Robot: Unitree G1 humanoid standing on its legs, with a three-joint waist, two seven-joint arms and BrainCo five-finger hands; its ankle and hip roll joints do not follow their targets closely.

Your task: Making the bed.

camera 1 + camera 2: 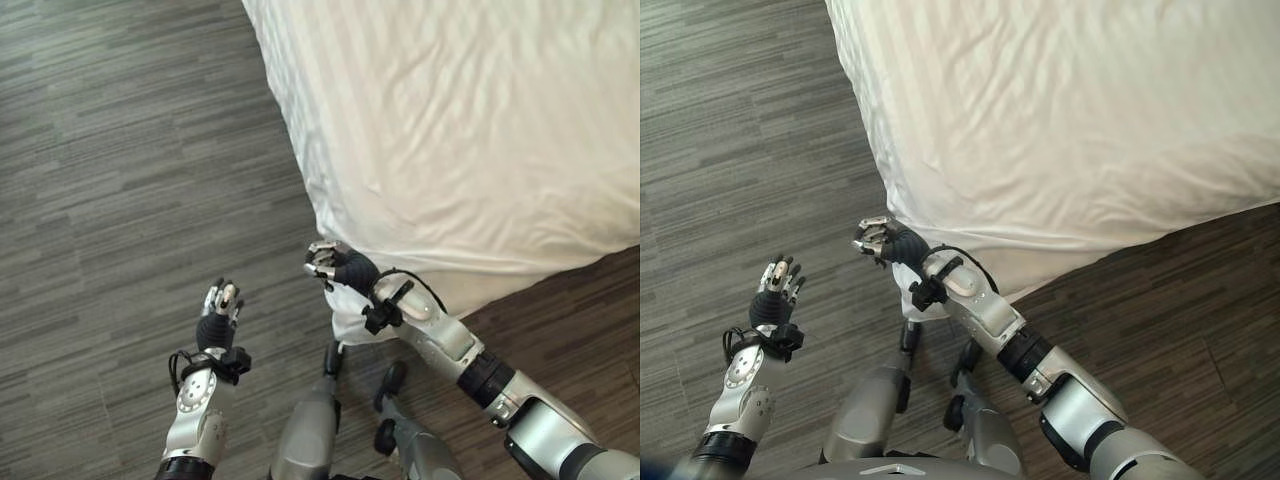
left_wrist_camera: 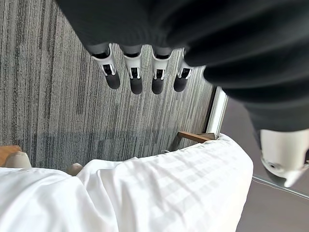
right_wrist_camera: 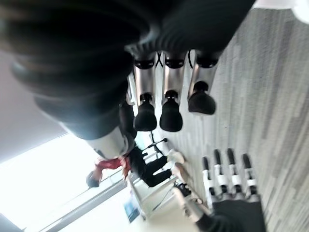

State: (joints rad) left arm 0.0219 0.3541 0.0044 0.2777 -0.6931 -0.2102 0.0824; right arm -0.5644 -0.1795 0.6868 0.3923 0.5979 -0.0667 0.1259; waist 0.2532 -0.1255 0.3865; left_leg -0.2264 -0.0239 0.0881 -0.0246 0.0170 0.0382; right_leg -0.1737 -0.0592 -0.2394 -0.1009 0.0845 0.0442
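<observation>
Two head cameras look steeply down from above, set slightly apart, both taking in the corner of the white bed [image 1: 470, 130], the striped grey floor [image 1: 120, 150] and both raised hands. The left wrist camera looks close along its fingers [image 2: 136, 77] across floor to the bed. The right wrist camera looks past its fingers [image 3: 170, 104] toward the left hand [image 3: 236, 193] and a person [image 3: 140, 166] far off.

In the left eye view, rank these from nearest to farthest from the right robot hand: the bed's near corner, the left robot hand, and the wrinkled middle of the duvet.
1. The bed's near corner, just above the right robot hand.
2. The left robot hand, lower left, over the floor.
3. The wrinkled middle of the duvet, far up and to the right.
</observation>
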